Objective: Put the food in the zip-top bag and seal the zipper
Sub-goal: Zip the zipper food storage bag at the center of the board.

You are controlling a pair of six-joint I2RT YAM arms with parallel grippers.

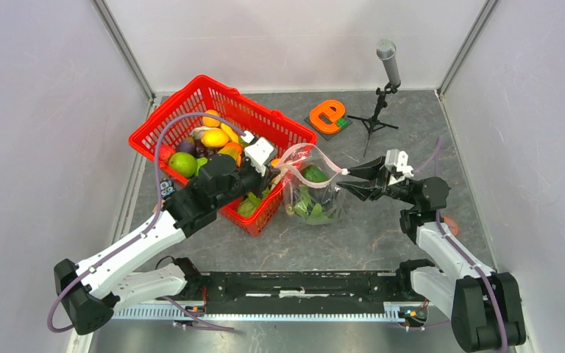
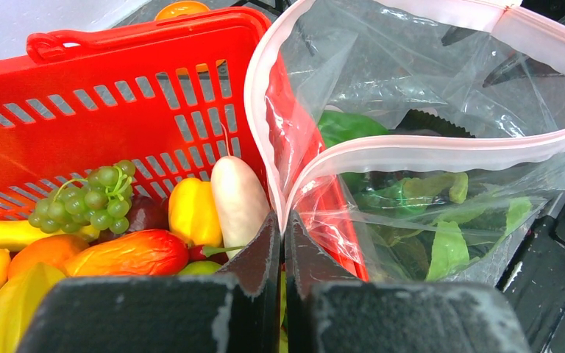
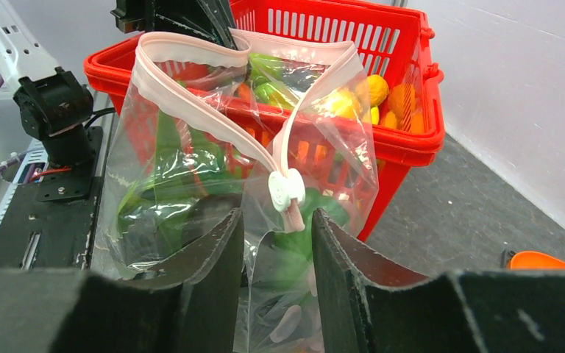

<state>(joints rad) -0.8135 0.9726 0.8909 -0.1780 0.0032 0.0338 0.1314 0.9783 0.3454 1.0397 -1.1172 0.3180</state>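
The clear zip-top bag (image 1: 313,195) hangs between my two grippers, beside the red basket. Its mouth is open, and green leafy food (image 2: 441,246) lies inside it. The pinkish zipper (image 2: 441,151) runs along both lips of the mouth. My left gripper (image 1: 281,170) is shut on the zipper's left end, as the left wrist view (image 2: 285,224) shows. My right gripper (image 1: 344,180) is open at the bag's right end. In the right wrist view (image 3: 277,224) its fingers stand on either side of the bag's corner, just below the white slider (image 3: 285,190).
The red mesh basket (image 1: 191,95) holds several toy fruits, among them grapes (image 2: 92,202) and a white radish (image 2: 239,198). An orange letter block (image 1: 329,116) and a microphone on a tripod (image 1: 387,73) stand at the back. A small orange object (image 1: 450,224) lies by the right arm.
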